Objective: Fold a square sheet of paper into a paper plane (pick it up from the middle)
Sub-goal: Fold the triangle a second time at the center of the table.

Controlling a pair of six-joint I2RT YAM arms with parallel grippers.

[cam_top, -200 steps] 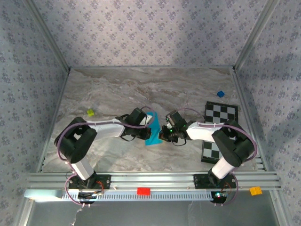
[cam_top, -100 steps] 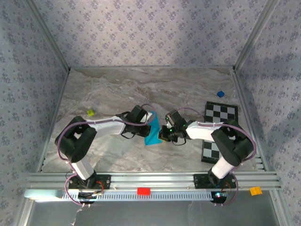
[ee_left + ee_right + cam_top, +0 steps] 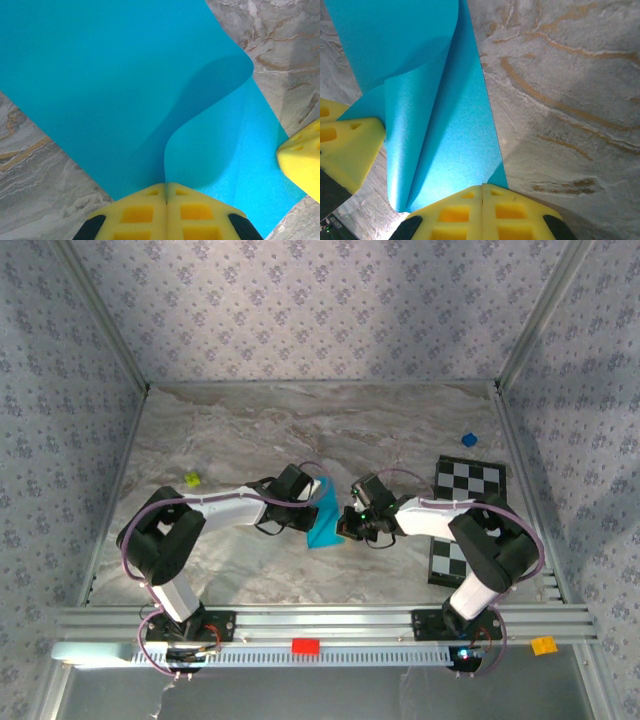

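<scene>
While held between the two arms near the middle of the marble table (image 3: 230, 430), shows no crisp crease yet. Starts at left with the left gripper (image 3: 166, 194), yellow pads pressed together on one edge of the square sheet of paper (image 3: 100, 75). Curls that edge over the rest of the cyan sheet in a soft roll, not a flattened fold. Continues rightward to the right gripper (image 3: 482, 192), likewise clamped on another edge of the sheet, a short way from the left one's pad. Leaves the checkered board (image 3: 465, 510) and the tiny blue cube (image 3: 468, 439) untouched farther right. Looks like an early first fold: sheet picked up and bent over, nothing more. Needs edges lined up, the centre crease pressed flat, then nose and wing folds, so nearly everything.
</scene>
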